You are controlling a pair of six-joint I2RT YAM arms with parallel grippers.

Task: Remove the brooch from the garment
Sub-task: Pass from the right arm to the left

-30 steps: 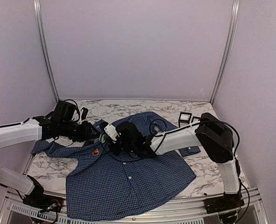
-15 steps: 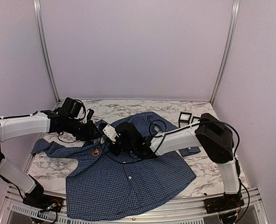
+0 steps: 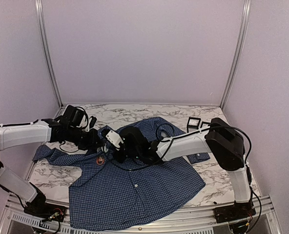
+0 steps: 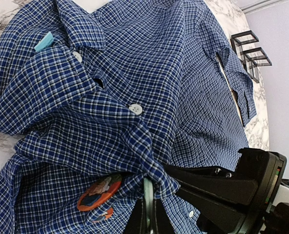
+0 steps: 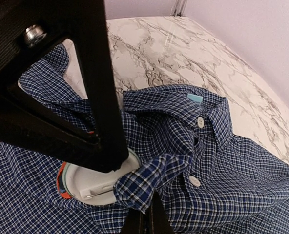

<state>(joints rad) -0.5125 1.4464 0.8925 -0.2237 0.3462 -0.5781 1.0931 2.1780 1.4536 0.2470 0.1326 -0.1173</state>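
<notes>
Top view. Shows the garment [image 3: 134, 190] spread over the marble table [image 3: 51, 178], collar toward the far side. Finds the left pincer [image 3: 101, 146] and the right pincer [image 3: 108, 150] tip to tip, low over the chest part, with the brooch [image 3: 100, 158] at the left tip. Cannot tell the jaws from here. Shows two small black frames [image 3: 193, 123] close together, far behind the right pincer.

Left wrist view. Pinches the brooch, seen edge-on, in the left pincer [image 4: 148, 214], jaws narrow and pressed on it. Places a separate orange round picture on the garment just beside the tips, to the left in this view. Meets the black right pincer [image 4: 183, 180] close on the other side.

Right wrist view. Clamps a fold of the garment [image 5: 222, 185] in the right pincer [image 5: 147, 219], jaws tight together. Shows the brooch [image 5: 93, 187] just beside the tips, white back and pin visible, partly hidden behind the left pincer [image 5: 105, 151].
</notes>
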